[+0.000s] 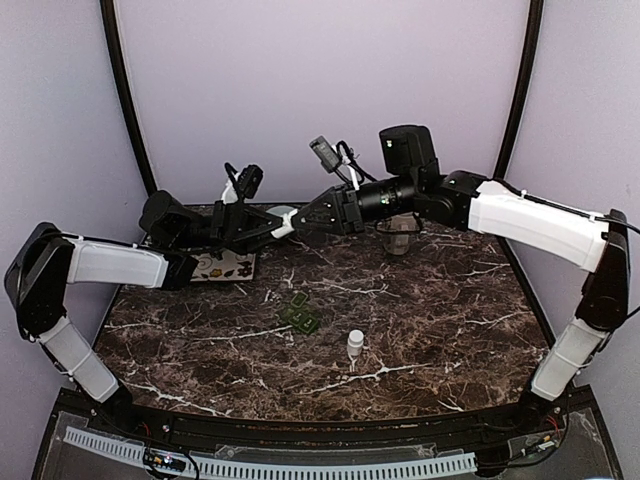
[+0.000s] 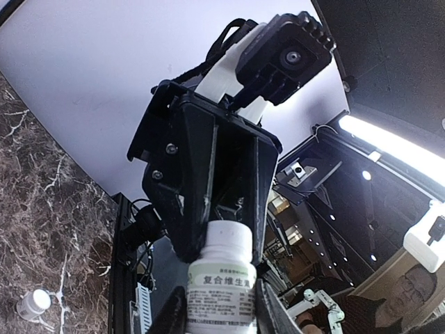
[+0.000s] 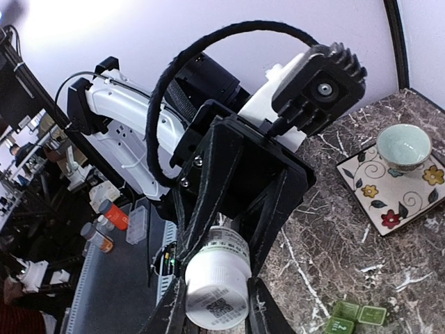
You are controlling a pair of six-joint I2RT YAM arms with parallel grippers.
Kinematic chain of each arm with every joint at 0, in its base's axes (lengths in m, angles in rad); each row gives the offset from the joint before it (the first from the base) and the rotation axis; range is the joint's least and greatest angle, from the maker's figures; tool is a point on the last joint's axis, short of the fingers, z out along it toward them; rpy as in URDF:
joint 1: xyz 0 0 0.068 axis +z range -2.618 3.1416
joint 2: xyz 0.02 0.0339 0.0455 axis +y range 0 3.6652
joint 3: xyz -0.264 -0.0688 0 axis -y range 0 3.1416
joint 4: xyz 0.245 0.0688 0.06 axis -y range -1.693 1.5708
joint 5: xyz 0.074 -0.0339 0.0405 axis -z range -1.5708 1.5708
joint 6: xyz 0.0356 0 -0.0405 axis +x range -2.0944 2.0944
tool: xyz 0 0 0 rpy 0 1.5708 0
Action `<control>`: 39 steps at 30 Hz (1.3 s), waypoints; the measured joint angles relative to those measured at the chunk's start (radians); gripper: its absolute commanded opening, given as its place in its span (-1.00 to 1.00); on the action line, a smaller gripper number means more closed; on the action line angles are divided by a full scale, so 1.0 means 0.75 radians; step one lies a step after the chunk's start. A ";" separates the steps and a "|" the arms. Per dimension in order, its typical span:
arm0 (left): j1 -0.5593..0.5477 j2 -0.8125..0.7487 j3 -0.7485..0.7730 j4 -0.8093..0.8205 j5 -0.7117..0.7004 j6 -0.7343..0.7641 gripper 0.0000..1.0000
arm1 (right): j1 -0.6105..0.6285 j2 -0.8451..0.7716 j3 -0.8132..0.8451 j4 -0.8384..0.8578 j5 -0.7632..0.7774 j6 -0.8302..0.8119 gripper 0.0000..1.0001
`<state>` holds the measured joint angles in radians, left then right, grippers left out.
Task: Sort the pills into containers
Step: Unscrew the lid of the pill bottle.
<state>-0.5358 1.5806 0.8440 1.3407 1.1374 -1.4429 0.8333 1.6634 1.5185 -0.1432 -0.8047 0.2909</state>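
A white pill bottle (image 2: 221, 282) hangs in the air at the back middle, held between both grippers. My left gripper (image 2: 221, 309) is shut on its labelled body. My right gripper (image 3: 215, 306) is shut on its white cap (image 3: 215, 282), facing the left one nose to nose (image 1: 288, 220). The dark green containers (image 1: 300, 316) lie on the marble table (image 1: 430, 310) in front of the grippers, also at the lower right of the right wrist view (image 3: 356, 316). No loose pills show.
A small white bottle (image 1: 355, 345) stands near the table's middle front. A flowered tile (image 3: 389, 188) with a pale teal bowl (image 3: 403, 145) lies at the back left. A clear cup (image 1: 398, 238) stands behind the right arm.
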 measured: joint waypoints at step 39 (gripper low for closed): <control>0.010 -0.019 0.096 -0.185 0.143 0.184 -1.00 | 0.087 -0.145 -0.006 -0.214 0.331 -0.274 0.28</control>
<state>-0.5282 1.5661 0.9157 1.2022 1.2446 -1.3048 0.8989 1.5547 1.5139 -0.3035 -0.5564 0.0856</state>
